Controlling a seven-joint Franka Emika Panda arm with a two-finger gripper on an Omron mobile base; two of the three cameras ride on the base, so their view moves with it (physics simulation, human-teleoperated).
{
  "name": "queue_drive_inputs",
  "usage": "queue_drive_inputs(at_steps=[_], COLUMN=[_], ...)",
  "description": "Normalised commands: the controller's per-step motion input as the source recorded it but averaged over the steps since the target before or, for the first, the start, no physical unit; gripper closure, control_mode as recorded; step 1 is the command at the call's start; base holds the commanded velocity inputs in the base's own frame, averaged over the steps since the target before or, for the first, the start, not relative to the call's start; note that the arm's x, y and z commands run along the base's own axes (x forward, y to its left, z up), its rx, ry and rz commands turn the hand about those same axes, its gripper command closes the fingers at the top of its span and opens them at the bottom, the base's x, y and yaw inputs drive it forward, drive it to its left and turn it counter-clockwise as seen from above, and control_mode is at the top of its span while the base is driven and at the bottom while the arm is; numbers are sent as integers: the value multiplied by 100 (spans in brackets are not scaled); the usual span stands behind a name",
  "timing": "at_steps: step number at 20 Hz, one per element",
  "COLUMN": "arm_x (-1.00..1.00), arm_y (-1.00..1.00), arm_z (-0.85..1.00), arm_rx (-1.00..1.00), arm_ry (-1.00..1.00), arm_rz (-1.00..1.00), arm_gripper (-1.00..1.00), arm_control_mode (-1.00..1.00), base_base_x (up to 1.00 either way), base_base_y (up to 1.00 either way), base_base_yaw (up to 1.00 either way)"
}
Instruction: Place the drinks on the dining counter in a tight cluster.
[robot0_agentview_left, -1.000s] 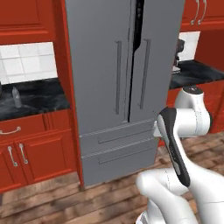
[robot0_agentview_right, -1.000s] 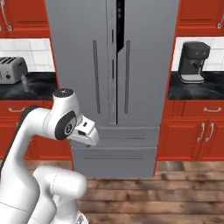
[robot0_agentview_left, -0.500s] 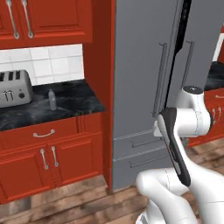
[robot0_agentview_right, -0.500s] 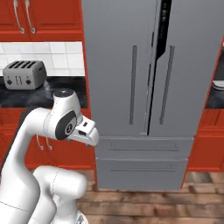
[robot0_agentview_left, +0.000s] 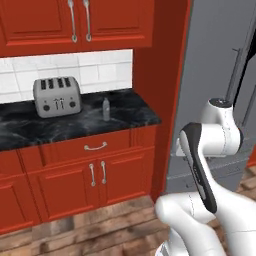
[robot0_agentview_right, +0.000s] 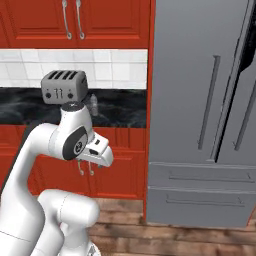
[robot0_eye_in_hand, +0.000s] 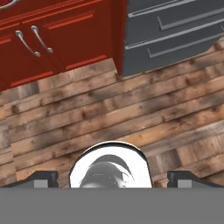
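Standing on the narrow black marble counter (robot0_agentview_left: 75, 125), a small clear bottle (robot0_agentview_left: 105, 109) sits beside the silver toaster (robot0_agentview_left: 57, 96); the gripper (robot0_eye_in_hand: 112, 178) hangs empty, jaws wide.

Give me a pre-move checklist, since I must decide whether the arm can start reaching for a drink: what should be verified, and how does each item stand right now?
1. End effector empty and open: ok; the tips stand wide apart over bare wooden floor.
2. A drink in sight: ok; a small clear bottle stands upright on the black counter, right of the toaster.
3. Bottle free of neighbours: ok; apart from the toaster.
4. Arm aimed at the bottle: not ok; the hand looks down at the floor.
5. Dining counter located: cannot tell.
6. Fridge door shut: ok; the dark strip is a black panel.
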Motion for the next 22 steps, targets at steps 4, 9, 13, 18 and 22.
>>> queue_drive_inputs(at_steps=[4, 9, 13, 18, 22], arm_x=[0, 0, 0, 0, 0], arm_y=[0, 0, 0, 0, 0], arm_z=[0, 0, 0, 0, 0], arm_rx=[0, 0, 0, 0, 0], arm_ry=[0, 0, 0, 0, 0], arm_rz=[0, 0, 0, 0, 0], arm_gripper=[-100, -100, -100, -100, -100], arm_control_mode=[100, 100, 100, 100, 100], base_base_x=[26, 52, 57, 55, 71], base_base_y=[79, 73, 77, 75, 48], base_base_yaw=[10, 3, 0, 0, 0])
